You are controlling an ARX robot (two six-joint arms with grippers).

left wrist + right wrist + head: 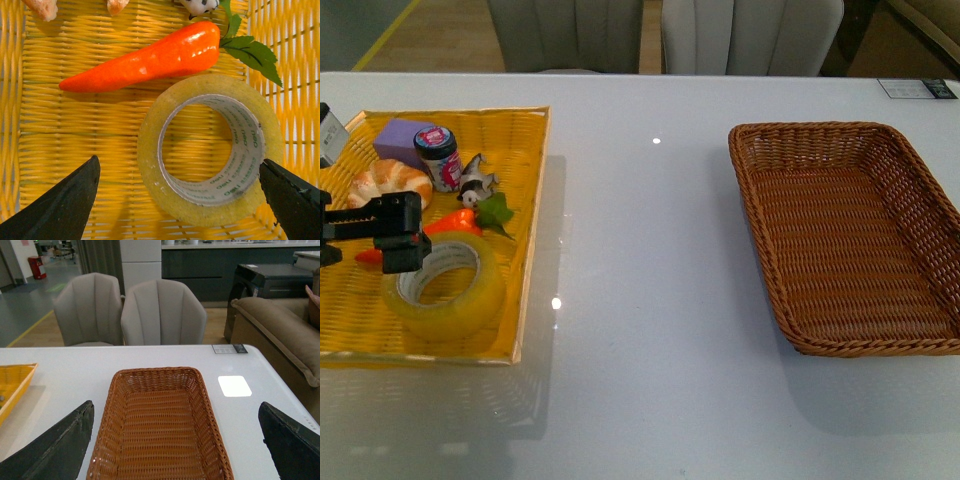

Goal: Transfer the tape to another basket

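Observation:
The tape (445, 290), a wide yellowish roll with a white core printed in green, lies flat in the yellow tray (525, 215) at the left. My left gripper (380, 240) hovers open right over it. In the left wrist view the tape (210, 150) sits between the two black fingertips (65, 205), nearer to one of them, and not touched. The brown wicker basket (850, 235) stands on the right with nothing in it. My right gripper (177, 450) is open above the basket (160, 430) and does not show in the front view.
The yellow tray also holds an orange carrot with green leaves (150, 57), a croissant (388, 183), a purple block (400, 138), a small jar (438, 155) and a cow figure (475, 183). White table (640, 300) lies between tray and basket. Chairs (130, 310) stand beyond the table's far edge.

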